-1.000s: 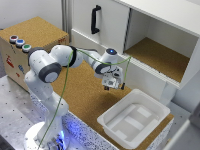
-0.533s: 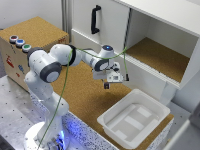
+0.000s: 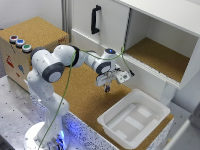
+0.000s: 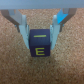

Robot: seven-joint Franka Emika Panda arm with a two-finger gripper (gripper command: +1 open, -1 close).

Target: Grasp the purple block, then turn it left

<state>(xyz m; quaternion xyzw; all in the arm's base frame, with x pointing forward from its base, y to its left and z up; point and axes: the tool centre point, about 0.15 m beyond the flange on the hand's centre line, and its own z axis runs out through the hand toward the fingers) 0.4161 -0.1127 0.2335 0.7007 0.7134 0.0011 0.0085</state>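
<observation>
In the wrist view the purple block (image 4: 39, 44) is a small dark cube with a yellow letter E on its face. It sits between the two fingers of my gripper (image 4: 39, 42), which is shut on its sides. The exterior view shows the gripper (image 3: 106, 89) pointing down over the cork floor (image 3: 85, 100), just off the white tray's far corner. There the block (image 3: 106, 90) is only a dark speck at the fingertips. It does not touch the cork.
A white tray (image 3: 150, 107) lies at the exterior view's right of the gripper. A white cabinet with a black handle (image 3: 94, 19) and an open cork-lined shelf (image 3: 160, 57) stands behind. A cork box with coloured buttons (image 3: 20, 42) is at the exterior view's left.
The wrist and gripper have hardly shifted in the exterior view, but the hand has turned a lot. The jaws stay shut on the block.
</observation>
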